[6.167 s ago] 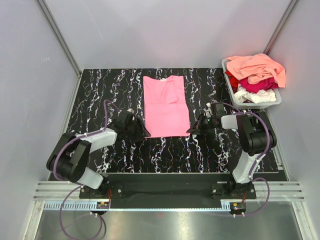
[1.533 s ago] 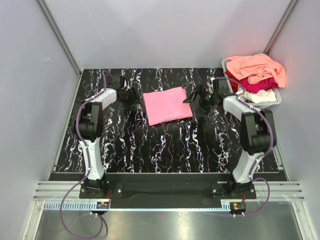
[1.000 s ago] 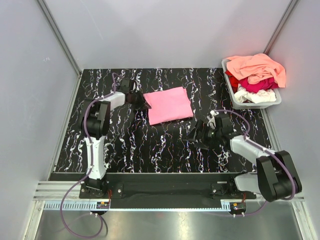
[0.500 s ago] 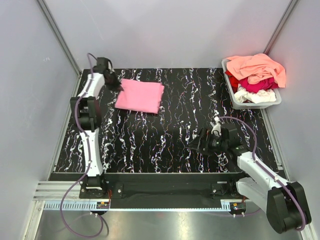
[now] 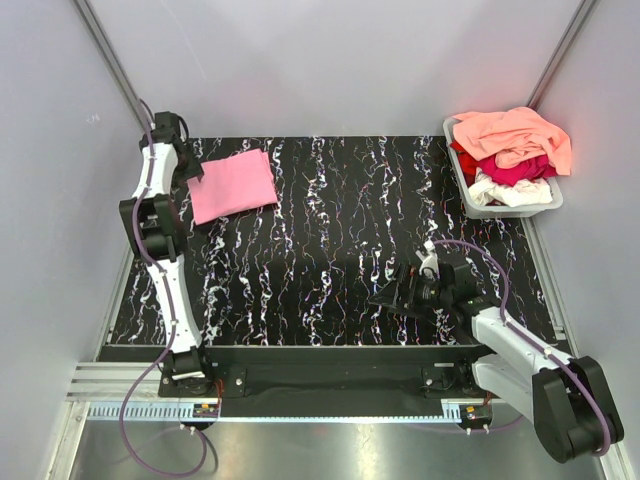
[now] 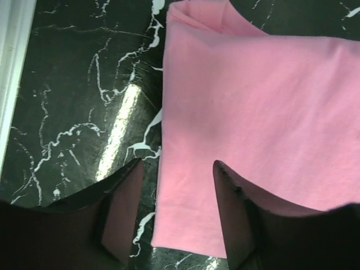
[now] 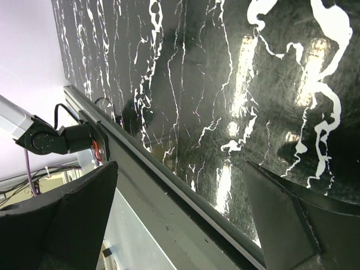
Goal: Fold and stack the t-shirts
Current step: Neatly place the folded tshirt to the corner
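A folded pink t-shirt point(image 5: 232, 185) lies flat at the table's far left corner. My left gripper point(image 5: 192, 174) is at its left edge. In the left wrist view the gripper point(image 6: 177, 194) is open, and the edge of the pink t-shirt point(image 6: 253, 112) lies on the table between its fingers point(image 6: 121, 208), apart from both pads. Peach point(image 5: 515, 130), crimson point(image 5: 520, 170) and white point(image 5: 510, 190) t-shirts are heaped in the tub. My right gripper point(image 5: 385, 294) hovers low at the near right, open and with nothing in it. The right wrist view shows the gripper point(image 7: 181, 169) over bare table.
The grey tub point(image 5: 553, 200) stands at the back right corner. Grey walls close in the left, back and right sides. The table's front edge and metal rail point(image 7: 169, 191) run just under my right gripper.
My left arm has dragged the pink t-shirt from the back middle to the far left corner, and its jaws have opened. My right arm has drawn back to the near right.
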### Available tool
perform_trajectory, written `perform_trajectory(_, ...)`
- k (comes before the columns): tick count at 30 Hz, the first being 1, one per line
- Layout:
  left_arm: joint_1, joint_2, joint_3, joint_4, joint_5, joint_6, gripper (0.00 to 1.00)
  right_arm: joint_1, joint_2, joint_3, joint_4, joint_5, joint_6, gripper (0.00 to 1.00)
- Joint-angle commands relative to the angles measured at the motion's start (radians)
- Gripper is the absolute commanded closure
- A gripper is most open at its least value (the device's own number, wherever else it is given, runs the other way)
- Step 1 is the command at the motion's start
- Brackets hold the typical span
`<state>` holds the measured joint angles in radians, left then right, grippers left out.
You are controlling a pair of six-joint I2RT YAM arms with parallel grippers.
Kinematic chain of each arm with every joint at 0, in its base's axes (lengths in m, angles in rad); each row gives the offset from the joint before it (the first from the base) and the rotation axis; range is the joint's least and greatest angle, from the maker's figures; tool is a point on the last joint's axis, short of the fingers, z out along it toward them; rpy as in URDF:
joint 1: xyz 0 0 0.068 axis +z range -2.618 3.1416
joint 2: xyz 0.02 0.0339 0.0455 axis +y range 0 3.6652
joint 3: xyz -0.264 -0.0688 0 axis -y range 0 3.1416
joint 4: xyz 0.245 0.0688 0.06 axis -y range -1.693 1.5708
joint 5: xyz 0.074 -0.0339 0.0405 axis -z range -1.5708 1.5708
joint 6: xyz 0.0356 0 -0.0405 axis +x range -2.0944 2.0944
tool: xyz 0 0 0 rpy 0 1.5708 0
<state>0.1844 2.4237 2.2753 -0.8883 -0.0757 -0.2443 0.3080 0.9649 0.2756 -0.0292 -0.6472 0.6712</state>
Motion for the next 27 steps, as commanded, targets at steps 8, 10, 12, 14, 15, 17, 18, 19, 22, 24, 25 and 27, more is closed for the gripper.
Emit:
perform_trajectory(8, -0.083, -0.320, -0.290, 0.072, -0.127, -0.114, 0.23, 0.014, -0.040, -0.013, 0.060, -0.005, 0.004, 0.00)
perform_trajectory(10, -0.118, -0.371, -0.382, 0.100, -0.118, -0.169, 0.23, 0.014, -0.045, -0.013, 0.058, -0.002, 0.005, 0.00)
perform_trajectory(12, -0.170, -0.374, -0.407, 0.101, -0.110, -0.226, 0.24, 0.014, -0.054, -0.016, 0.055, -0.002, 0.005, 0.00)
perform_trajectory(14, -0.210, -0.336, -0.378, 0.095, -0.095, -0.259, 0.25, 0.016, -0.066, -0.019, 0.052, -0.002, 0.008, 0.00)
perform_trajectory(15, -0.220, -0.316, -0.358, 0.089, -0.081, -0.286, 0.27, 0.014, -0.071, -0.019, 0.052, -0.003, 0.007, 0.00)
perform_trajectory(17, -0.240, -0.273, -0.314, 0.074, -0.064, -0.314, 0.28, 0.014, -0.084, -0.024, 0.049, -0.003, 0.010, 0.00)
perform_trajectory(18, -0.244, -0.231, -0.272, 0.068, -0.053, -0.337, 0.29, 0.014, -0.091, -0.026, 0.049, -0.002, 0.010, 0.00)
perform_trajectory(19, -0.249, -0.209, -0.255, 0.069, -0.047, -0.345, 0.29, 0.014, -0.097, -0.027, 0.049, 0.000, 0.010, 0.00)
perform_trajectory(22, -0.261, -0.115, -0.179, 0.046, -0.039, -0.365, 0.30, 0.016, -0.094, -0.026, 0.049, 0.006, 0.013, 0.00)
perform_trajectory(24, -0.266, -0.049, -0.139, 0.028, -0.042, -0.356, 0.31, 0.016, -0.089, -0.026, 0.051, 0.001, 0.011, 0.00)
perform_trajectory(25, -0.266, -0.032, -0.129, 0.022, -0.047, -0.346, 0.32, 0.016, -0.084, -0.026, 0.052, 0.000, 0.010, 0.00)
perform_trajectory(27, -0.264, 0.003, -0.123, 0.009, -0.070, -0.313, 0.33, 0.014, -0.081, -0.026, 0.055, -0.002, 0.011, 0.00)
